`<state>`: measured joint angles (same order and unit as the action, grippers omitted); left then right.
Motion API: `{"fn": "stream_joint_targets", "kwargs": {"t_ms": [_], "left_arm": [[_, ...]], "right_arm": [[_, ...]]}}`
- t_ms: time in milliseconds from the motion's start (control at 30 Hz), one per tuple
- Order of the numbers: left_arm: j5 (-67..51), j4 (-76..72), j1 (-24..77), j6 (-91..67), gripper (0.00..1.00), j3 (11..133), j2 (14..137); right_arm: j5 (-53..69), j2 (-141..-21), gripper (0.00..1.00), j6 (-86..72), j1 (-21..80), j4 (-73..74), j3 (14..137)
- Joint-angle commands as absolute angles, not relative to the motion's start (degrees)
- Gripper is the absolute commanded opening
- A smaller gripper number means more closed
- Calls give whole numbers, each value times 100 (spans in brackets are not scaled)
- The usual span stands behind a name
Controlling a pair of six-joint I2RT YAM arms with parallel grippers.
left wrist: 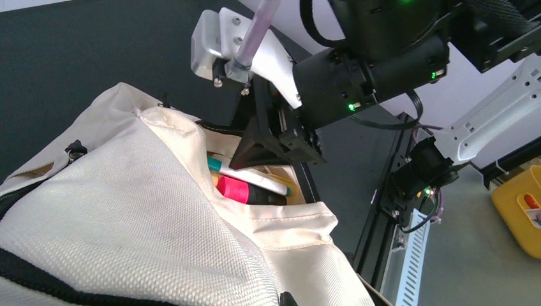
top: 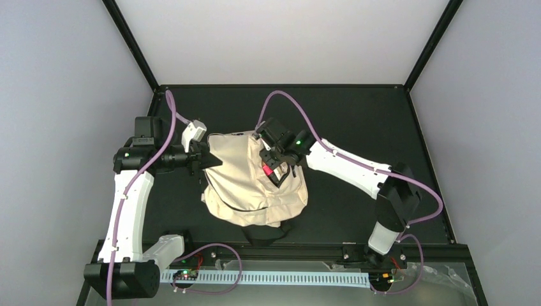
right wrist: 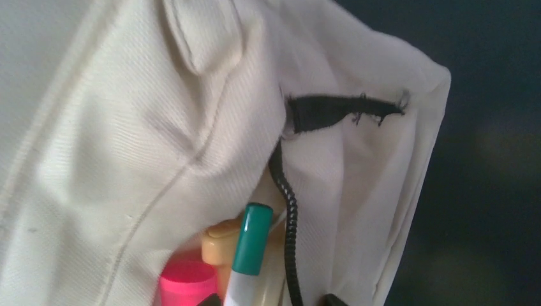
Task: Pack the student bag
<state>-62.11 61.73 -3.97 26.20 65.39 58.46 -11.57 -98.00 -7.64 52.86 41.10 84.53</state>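
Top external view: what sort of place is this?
Probably a lab robot test cell, not a classroom: a black table boxed in by black frame posts and blank walls, with the left arm and right arm bolted at its near edge, working on a student bag.

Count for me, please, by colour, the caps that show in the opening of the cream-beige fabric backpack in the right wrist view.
Green cap, on a white-barrelled marker: 1
Bright pink cap: 1
Pale orange cap: 1
Total: 3, all inside the cream-beige fabric backpack.
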Motion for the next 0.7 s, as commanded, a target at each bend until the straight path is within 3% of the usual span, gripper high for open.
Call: {"fn": "stream_joint_targets", "kwargs": {"t_ms": [0, 133, 200, 233, 300, 333, 467, 667], "left_arm": [[-6522, 6270, -428, 2960, 2, 6650, 5603], [-6606, 6512, -425, 3288, 2, 6571, 5565], [-6536, 6668, -423, 3569, 6, 6513, 5582], [-6383, 6689, -428, 3652, 17, 6460, 5602], [-5861, 6423, -428, 3538, 54, 6330, 5662], [-5576, 6287, -433, 3459, 67, 6332, 5714], [-5029, 5516, -439, 2994, 97, 6665, 6005], [-5757, 4133, -303, 1941, 99, 7104, 6904]], "right_arm": [[-1254, -9718, 29, -649, 5194, 4037, 8293], [-1278, -9763, 4, -670, 4980, 3732, 8009], [-1122, -9714, 1, -649, 4909, 3613, 7944], [-965, -9623, 1, -578, 4909, 3479, 7854], [-482, -9329, 1, -367, 4919, 3068, 7555], [-235, -9189, 1, -215, 4918, 2807, 7289], [520, -8980, 1, 185, 4919, 1990, 6711], [1109, -9166, 1, 359, 4922, 1573, 6553]]}}
